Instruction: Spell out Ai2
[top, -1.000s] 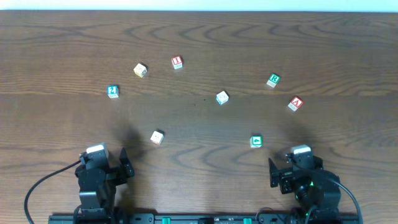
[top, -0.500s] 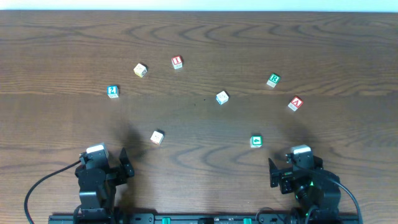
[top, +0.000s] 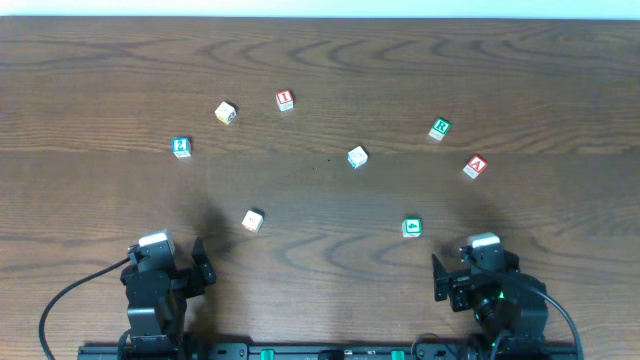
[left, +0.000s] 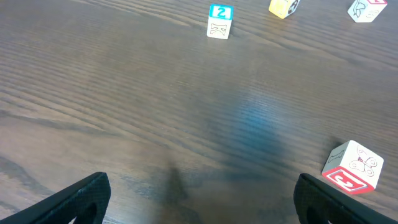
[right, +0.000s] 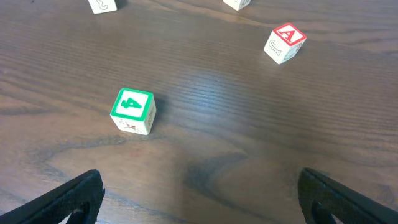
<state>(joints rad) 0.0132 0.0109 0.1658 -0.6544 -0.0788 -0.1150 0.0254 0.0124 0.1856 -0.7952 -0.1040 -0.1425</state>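
The red "A" block (top: 475, 167) lies at the right, also in the right wrist view (right: 285, 43). The red "I" block (top: 285, 100) lies at the back centre. The blue "2" block (top: 181, 147) lies at the left, also in the left wrist view (left: 219, 20). My left gripper (top: 165, 262) is open and empty at the table's front left; its fingertips show in the left wrist view (left: 200, 198). My right gripper (top: 475, 262) is open and empty at the front right; it also shows in the right wrist view (right: 202, 196).
Other blocks lie scattered: a yellow one (top: 225, 112), a green "R" (top: 439, 129), a white one (top: 357, 157), a green one (top: 411, 228) close ahead of the right gripper, and a red-marked white one (top: 252, 221) ahead of the left gripper.
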